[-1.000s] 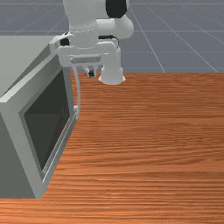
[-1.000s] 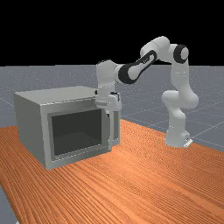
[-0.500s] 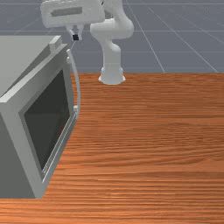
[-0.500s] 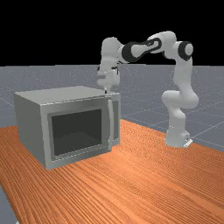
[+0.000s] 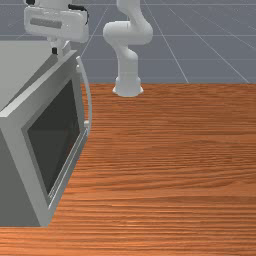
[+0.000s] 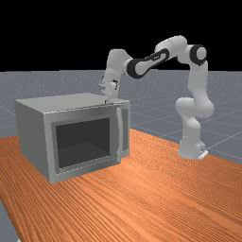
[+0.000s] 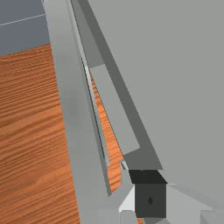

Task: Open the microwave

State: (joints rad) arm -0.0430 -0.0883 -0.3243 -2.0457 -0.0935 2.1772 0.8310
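My gripper [image 5: 54, 51] is at the front view's upper left, fingers shut, its dark tip beside the top corner of the microwave [image 5: 15, 62]. In the far view the gripper [image 6: 109, 101] points down behind the door's top edge, near the handle [image 6: 120, 134]. The grey door [image 5: 55, 132] with its dark window stands slightly ajar, a narrow wedge between it and the body. From the wrist view, the gripper [image 7: 150, 194] is over this gap, between the door [image 7: 72, 105] and the microwave body [image 7: 175, 78]. Whether it touches either cannot be told.
The wooden table [image 5: 175, 165] extends in front of the door, on the front view's right. The curved handle [image 5: 89, 100] sticks out from the door's edge. The arm's base [image 6: 191, 149] stands at the far view's right.
My gripper rose from near the handle, crossed to the front view's left over the door's top edge, then lowered and tilted. The door and microwave have not moved.
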